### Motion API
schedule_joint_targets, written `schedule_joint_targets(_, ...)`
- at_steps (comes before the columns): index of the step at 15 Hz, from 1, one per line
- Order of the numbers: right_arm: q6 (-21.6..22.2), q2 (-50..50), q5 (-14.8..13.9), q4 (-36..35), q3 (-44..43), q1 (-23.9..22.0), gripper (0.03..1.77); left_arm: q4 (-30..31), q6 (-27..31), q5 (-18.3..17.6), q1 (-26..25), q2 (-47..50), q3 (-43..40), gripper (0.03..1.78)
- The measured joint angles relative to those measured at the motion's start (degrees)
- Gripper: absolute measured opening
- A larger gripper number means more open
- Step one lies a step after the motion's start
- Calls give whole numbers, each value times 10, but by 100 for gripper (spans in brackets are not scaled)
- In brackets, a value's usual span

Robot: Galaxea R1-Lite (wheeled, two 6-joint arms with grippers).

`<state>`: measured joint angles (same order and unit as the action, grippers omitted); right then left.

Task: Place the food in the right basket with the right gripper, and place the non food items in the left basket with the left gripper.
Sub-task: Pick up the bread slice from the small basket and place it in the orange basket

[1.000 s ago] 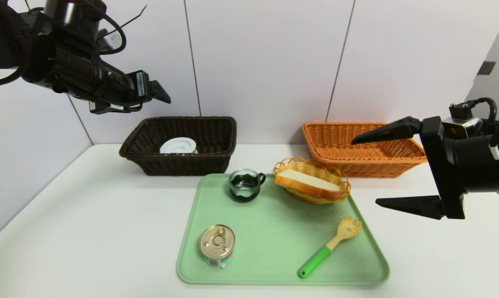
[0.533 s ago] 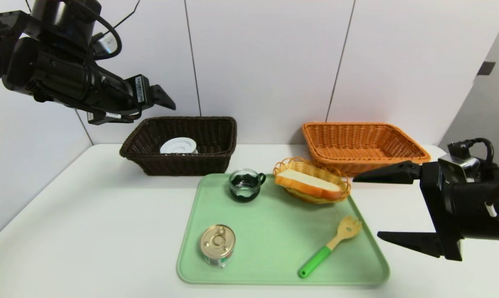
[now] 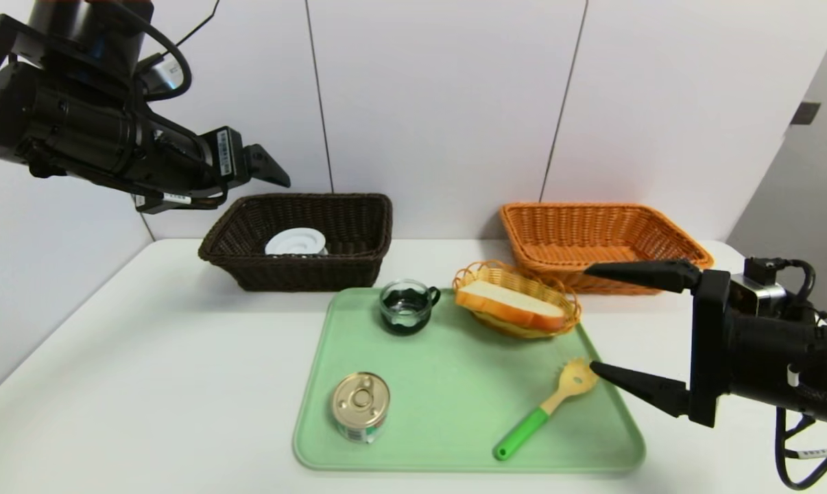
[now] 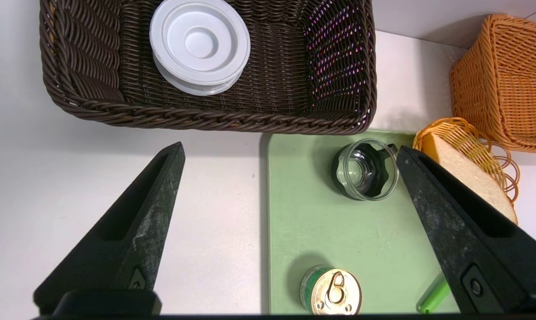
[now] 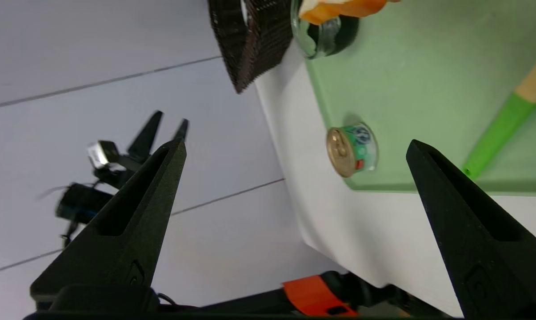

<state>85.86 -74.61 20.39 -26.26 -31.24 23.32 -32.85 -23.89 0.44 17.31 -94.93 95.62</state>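
Green plastic serves as the tray (image 3: 448, 461) in our head view, where our right gripper (image 3: 590, 317) reaches in from the right, jaws spread wide with nothing between them. Directly to its left, the white bread slice (image 3: 509, 302) sits in the small yellow wicker basket (image 3: 485, 322) at the tray's far edge. We judge it the likely next pick, our right arm being nearer. Its long axis slants from far left to near right, crust toward us. Behind it stands the orange wicker basket (image 3: 578, 264), its likely destination. Our left gripper (image 3: 280, 177) hangs above the dark brown wicker basket (image 3: 304, 269), which holds the white plastic reel (image 3: 295, 241).

Our left wrist view shows that gripper's jaws apart and bare; the glass cup (image 4: 366, 170) and the pull-ring tin can (image 4: 334, 293) wait on the tray.

Our right wrist view confirms empty, parted jaws, with only a piece of the bread's crust in sight and the green-handled pasta spoon (image 5: 499, 133) lying on the tray.
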Motion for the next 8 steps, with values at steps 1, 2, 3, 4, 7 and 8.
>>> schedule_joint_targets(1, 18, -7, -14, -29, 9, 0, 171, 0, 0, 0, 3, 3, -2, 169)
schedule_joint_targets(2, 25, -15, -26, -63, 21, 2, 171, 0, 0, 0, 5, 5, -5, 169)
schedule_joint_targets(3, 28, -25, -31, -97, 33, 4, 171, 0, 0, 0, 5, 8, -8, 169)
schedule_joint_targets(4, 29, -37, -36, -130, 46, 5, 171, -2, 0, 1, 5, 10, -9, 169)
schedule_joint_targets(7, 52, -74, -46, -172, 67, 4, 171, -2, 0, 0, 5, 17, -13, 169)
schedule_joint_targets(8, 76, -84, -49, -172, 63, 3, 171, -1, 0, 0, 5, 19, -16, 169)
